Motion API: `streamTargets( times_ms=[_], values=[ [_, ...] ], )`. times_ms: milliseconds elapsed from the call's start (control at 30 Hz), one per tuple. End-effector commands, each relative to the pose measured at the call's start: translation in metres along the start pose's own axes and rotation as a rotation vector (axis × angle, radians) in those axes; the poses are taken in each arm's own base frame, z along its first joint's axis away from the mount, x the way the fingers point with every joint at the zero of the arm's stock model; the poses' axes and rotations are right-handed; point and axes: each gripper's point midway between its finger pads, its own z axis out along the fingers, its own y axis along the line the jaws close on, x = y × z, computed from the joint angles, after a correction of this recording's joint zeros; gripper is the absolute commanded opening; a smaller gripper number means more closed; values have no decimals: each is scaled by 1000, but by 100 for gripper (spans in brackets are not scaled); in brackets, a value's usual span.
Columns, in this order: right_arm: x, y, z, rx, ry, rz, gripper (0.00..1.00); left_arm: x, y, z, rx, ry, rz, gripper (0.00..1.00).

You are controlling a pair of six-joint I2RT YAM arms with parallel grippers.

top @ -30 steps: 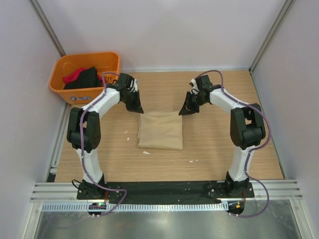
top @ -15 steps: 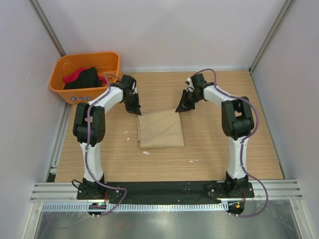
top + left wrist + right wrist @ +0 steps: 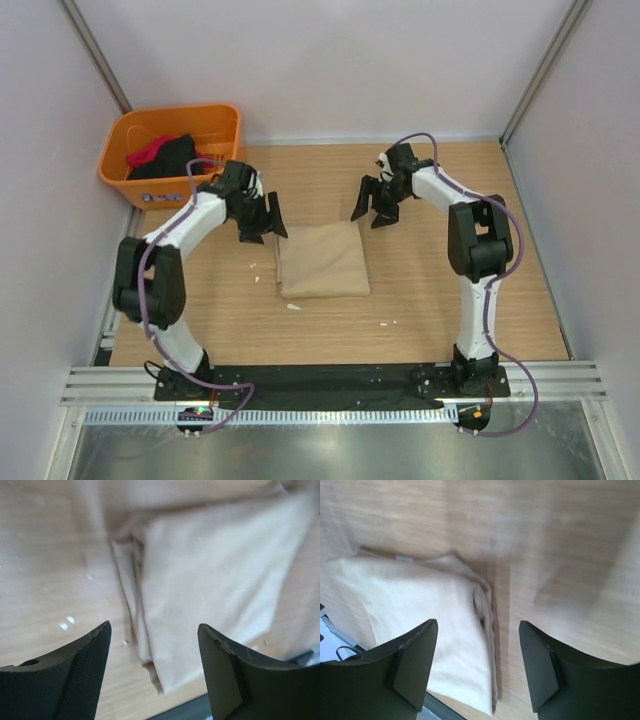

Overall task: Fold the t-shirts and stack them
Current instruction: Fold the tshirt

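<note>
A folded beige t-shirt [image 3: 320, 259] lies flat in the middle of the wooden table. My left gripper [image 3: 263, 220] hovers open just beyond its far left corner, nothing between the fingers. The left wrist view shows the shirt [image 3: 210, 575] and its layered left edge below the open left gripper [image 3: 155, 650]. My right gripper [image 3: 372, 205] stands open off the far right corner, also empty. In the right wrist view the shirt [image 3: 415, 610] lies under the left finger of the right gripper [image 3: 479, 652], bare wood under the other. More garments, red and black [image 3: 165, 155], fill the orange basket.
The orange basket [image 3: 172, 185] sits at the table's far left corner, close behind my left arm. Small white specks [image 3: 294, 306] lie on the wood near the shirt. Grey walls close in both sides, and a black mat [image 3: 330, 385] runs along the near edge.
Both grippers have opened, letting go of the shirt's far corners, and shifted slightly sideways. The shirt lies flat where it was laid. My left arm has swung outward to the left.
</note>
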Motion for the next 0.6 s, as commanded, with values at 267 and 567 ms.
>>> streamTargets(
  times_ms=[267, 567],
  values=[
    [104, 29, -57, -144, 66, 2, 75, 65, -32, -8, 368, 27, 15, 68],
    [128, 21, -45, -148, 104, 39, 76, 72, -16, 17, 336, 36, 31, 66]
  ],
)
